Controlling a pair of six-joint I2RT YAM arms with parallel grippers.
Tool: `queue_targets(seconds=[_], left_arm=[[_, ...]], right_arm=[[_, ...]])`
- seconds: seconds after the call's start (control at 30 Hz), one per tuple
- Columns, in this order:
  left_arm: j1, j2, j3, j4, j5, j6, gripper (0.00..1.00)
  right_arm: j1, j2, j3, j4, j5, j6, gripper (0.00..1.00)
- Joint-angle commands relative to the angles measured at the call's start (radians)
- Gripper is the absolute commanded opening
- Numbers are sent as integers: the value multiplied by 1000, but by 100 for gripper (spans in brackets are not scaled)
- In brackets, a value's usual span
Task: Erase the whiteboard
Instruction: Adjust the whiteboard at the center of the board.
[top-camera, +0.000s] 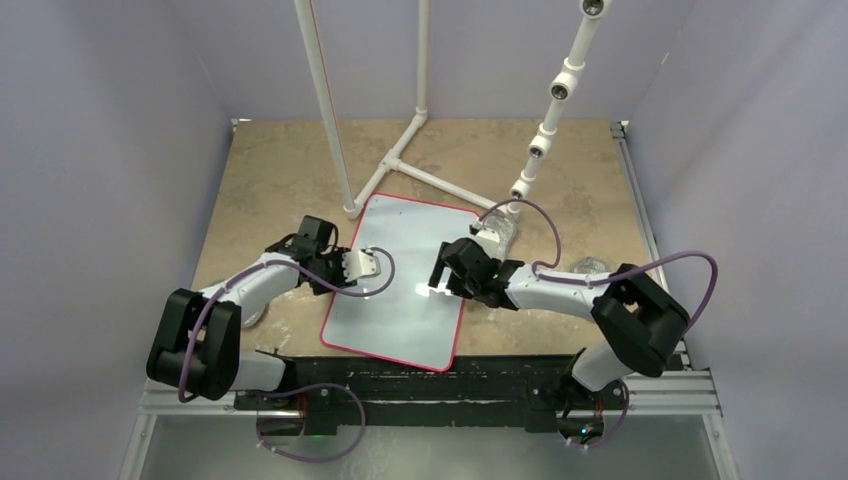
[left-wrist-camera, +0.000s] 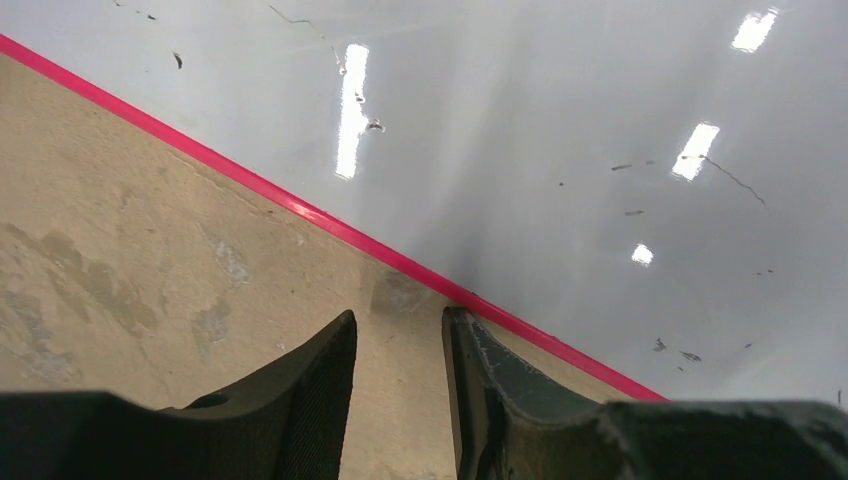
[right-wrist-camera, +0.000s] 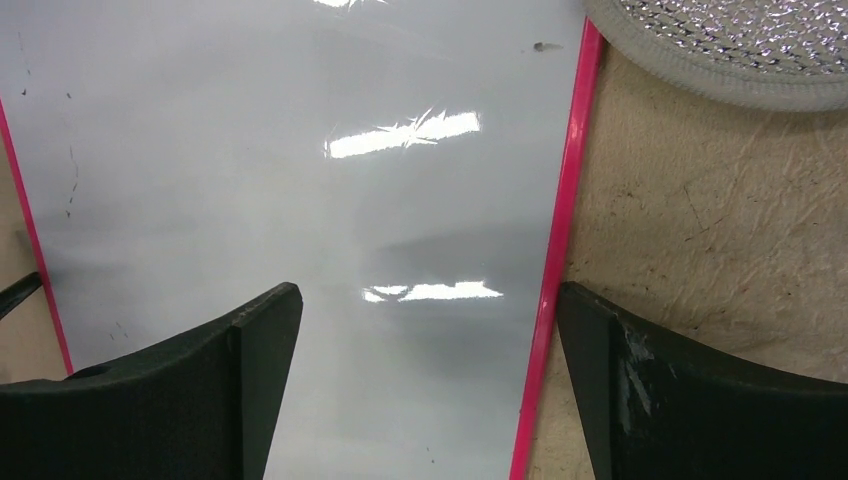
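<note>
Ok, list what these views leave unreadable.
Top external: part of the whiteboard lies hidden under the right gripper and its arm; its dark specks are too small to see.
Right wrist: the silvery pad is cut off by the top edge.
Left wrist: the left gripper hides whether its tips touch the table.

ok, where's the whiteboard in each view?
Top external: whiteboard lies at the centre of the table.
Left wrist: whiteboard fills the upper right.
Right wrist: whiteboard covers the left and middle.
Shared landmark: its red border.
</note>
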Motion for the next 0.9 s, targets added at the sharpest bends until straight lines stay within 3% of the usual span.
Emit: queue_targets(seconds=[0.0,0.2,0.4,0.57,0.7,0.87], left_arm=[[-62,63,-69,15,65,-51,37],[-81,47,-81,15,79,-59,37],[-84,44,-91,19,70,-63,36],[-81,-2,-50,-62,43,-45,33],[-81,-27,20,-194,145,-40,33],[-61,-16,89,-195,178,-123,33]], right_arm=[[16,-20,26,31,-270,81,99],[14,-166,64,77,-327,111,99],[15,-198,51,68,-334,119,99],[6,-194,95,-197,-44,46,99],[-11,-143,148,-326,185,-19,99],[-15,-12,265,-440,402,-54,99]])
